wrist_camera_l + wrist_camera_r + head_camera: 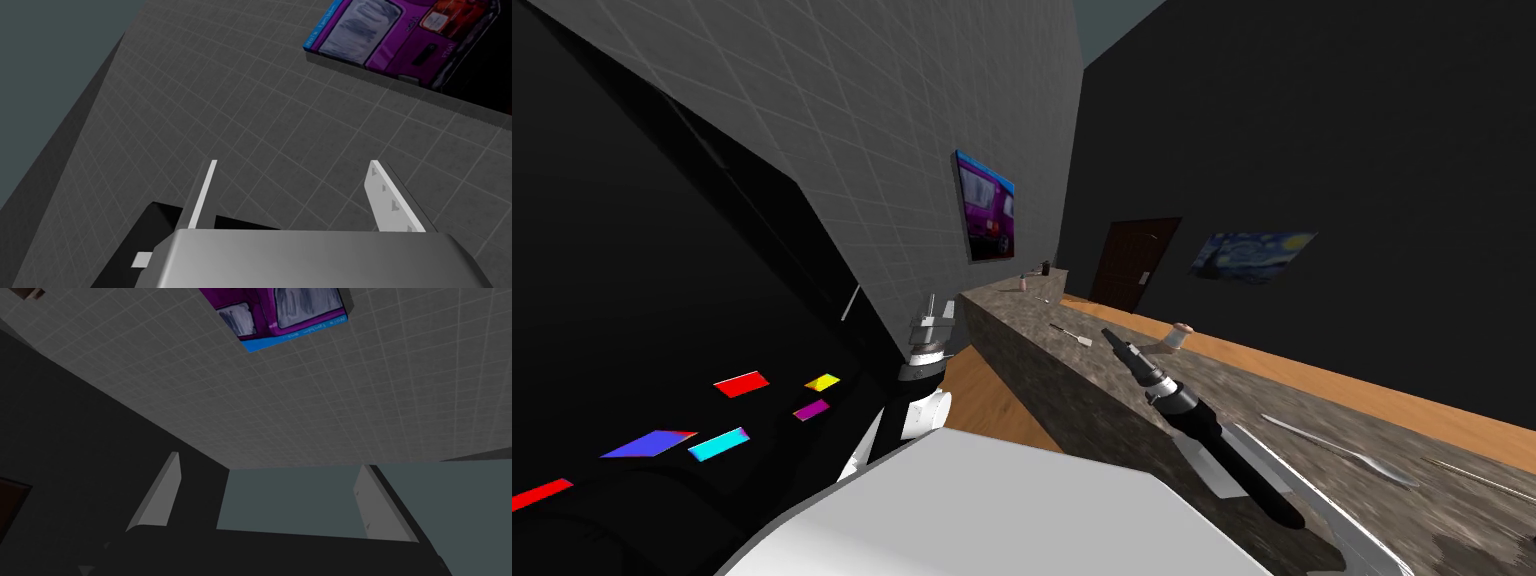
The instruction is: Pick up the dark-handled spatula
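Note:
A small utensil with a darkish handle and a pale blade, likely the spatula, lies on the long stone-patterned counter. My right gripper hangs just to its right above the counter and points up and away; in the right wrist view its fingers stand open with nothing between them. My left gripper is raised left of the counter's end, near the tiled wall, also open and empty. A light grey flat blade shows beside my right forearm; whether it is part of a utensil is unclear.
Further utensils lie on the near right of the counter. A pale jar lies past my right gripper, and small bottles stand at the far end. Wooden floor runs beside the counter. A dark door is at the back.

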### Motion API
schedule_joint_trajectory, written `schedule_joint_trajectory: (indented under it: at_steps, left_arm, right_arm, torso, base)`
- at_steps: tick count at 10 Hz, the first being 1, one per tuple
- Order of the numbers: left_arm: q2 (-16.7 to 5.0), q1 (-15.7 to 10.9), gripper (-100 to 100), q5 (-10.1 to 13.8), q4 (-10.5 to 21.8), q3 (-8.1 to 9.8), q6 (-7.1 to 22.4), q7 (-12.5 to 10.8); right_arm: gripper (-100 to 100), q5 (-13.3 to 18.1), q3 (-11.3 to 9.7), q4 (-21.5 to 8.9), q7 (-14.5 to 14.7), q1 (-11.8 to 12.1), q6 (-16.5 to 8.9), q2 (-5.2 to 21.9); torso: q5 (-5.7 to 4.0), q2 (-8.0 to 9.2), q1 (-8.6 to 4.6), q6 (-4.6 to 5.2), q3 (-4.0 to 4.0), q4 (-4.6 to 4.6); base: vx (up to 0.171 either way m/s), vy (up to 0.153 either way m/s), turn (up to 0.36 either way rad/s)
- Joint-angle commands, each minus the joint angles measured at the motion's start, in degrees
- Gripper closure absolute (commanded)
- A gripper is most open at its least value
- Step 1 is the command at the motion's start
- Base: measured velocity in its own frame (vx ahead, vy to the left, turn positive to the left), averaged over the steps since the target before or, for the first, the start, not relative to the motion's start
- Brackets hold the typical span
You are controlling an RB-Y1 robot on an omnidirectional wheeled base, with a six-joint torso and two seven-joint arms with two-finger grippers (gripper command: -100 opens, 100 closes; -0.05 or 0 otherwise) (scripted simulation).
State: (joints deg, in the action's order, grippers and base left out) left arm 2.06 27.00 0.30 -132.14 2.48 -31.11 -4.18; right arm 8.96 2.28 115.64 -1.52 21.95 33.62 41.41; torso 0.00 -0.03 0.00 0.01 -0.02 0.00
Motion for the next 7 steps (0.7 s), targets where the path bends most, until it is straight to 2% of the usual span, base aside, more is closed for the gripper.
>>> schedule_joint_trajectory:
  at_steps: [1, 2, 3, 4, 5, 6, 7]
  left_arm:
    - [0.00, 0.00, 0, 0.00, 0.00, 0.00, 0.00, 0.00]
    - [0.00, 0.00, 0, 0.00, 0.00, 0.00, 0.00, 0.00]
    - [0.00, 0.00, 0, 0.00, 0.00, 0.00, 0.00, 0.00]
    - [0.00, 0.00, 0, 0.00, 0.00, 0.00, 0.00, 0.00]
    - [0.00, 0.00, 0, 0.00, 0.00, 0.00, 0.00, 0.00]
    - [0.00, 0.00, 0, 0.00, 0.00, 0.00, 0.00, 0.00]
    - [0.00, 0.00, 0, 0.00, 0.00, 0.00, 0.00, 0.00]
  right_arm:
    - [-100, 0.75, -0.33, -1.96, -0.85, -0.03, -0.14, 2.86]
    - [-100, 0.75, -0.33, -1.96, -0.85, -0.03, -0.14, 4.37]
    - [-100, 1.56, -0.97, -3.79, -1.38, -0.12, -0.39, 6.09]
    - [-100, 1.56, -0.97, -3.79, -1.38, -0.12, -0.39, 7.99]
    - [-100, 2.38, -1.69, -5.63, -1.88, -0.11, -0.68, 9.67]
    - [-100, 2.38, -1.69, -5.63, -1.88, -0.11, -0.68, 11.32]
    - [-100, 3.21, -2.47, -7.49, -2.35, 0.00, -1.00, 13.08]
  torso:
    - [0.00, 0.00, 0.00, 0.00, 0.00, 0.00]
    - [0.00, -0.02, 0.01, -0.03, -0.01, -0.01]
    - [0.00, -0.02, 0.00, 0.00, -0.01, 0.00]
    - [0.00, -0.04, 0.01, -0.03, -0.02, -0.01]
    - [0.00, -0.03, 0.00, 0.01, -0.02, -0.01]
    - [0.00, -0.05, 0.02, -0.02, -0.03, -0.01]
    - [0.00, -0.05, 0.01, 0.01, -0.03, -0.01]
  base:
    - [0.007, 0.005, 0.144]
    - [0.008, 0.003, 0.076]
    - [0.013, 0.006, 0.157]
    - [0.011, 0.001, 0.079]
    - [0.015, 0.007, 0.139]
    - [0.016, 0.004, 0.100]
    - [0.022, 0.007, 0.211]
